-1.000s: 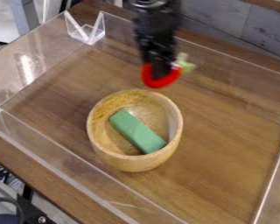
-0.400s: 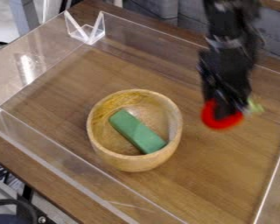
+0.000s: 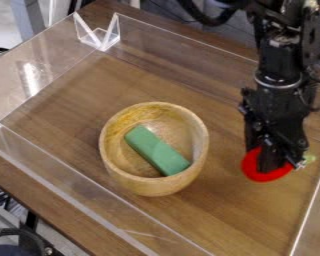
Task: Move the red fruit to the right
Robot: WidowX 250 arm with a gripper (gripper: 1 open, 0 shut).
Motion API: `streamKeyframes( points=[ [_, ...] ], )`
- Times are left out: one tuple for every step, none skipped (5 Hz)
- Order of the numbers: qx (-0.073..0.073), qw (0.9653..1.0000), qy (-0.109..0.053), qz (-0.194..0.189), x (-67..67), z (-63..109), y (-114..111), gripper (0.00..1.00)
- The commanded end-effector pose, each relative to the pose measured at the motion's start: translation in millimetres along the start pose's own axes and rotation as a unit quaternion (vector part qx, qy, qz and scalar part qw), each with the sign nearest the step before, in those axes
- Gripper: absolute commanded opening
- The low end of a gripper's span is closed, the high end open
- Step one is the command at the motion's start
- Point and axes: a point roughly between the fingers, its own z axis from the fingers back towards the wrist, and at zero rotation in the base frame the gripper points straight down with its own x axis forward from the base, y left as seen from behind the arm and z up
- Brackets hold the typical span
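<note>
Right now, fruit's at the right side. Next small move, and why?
Probably lower a touch and open. The gripper is shut on the red fruit, which sits low over the wood floor, right of the wooden bowl and near the clear right wall. Contact with the floor isn't clear.

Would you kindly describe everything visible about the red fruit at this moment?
The red fruit is small, round and bright red, smooth like plastic, with a bit of green leaf showing at its right side. The claw is closed on it from above, its black fingers hiding the upper part. It sits low at the right of the wooden tray floor, right of the wooden bowl; whether it touches the floor is unclear.
</note>
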Motion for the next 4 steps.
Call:
streamKeyframes(
  points=[
    [0.012, 0.9997, -0.015, 0.012, -4.5, 12.9, 0.2, 0.0],
    [0.021, 0.9996, -0.01, 0.014, -11.3, 14.4, -4.7, 0.0],
    [0.028, 0.9993, -0.009, 0.024, -15.4, 19.1, -10.3, 0.0],
    [0.032, 0.9995, -0.005, -0.005, 0.7, 21.6, -17.2, 0.0]
  ],
)
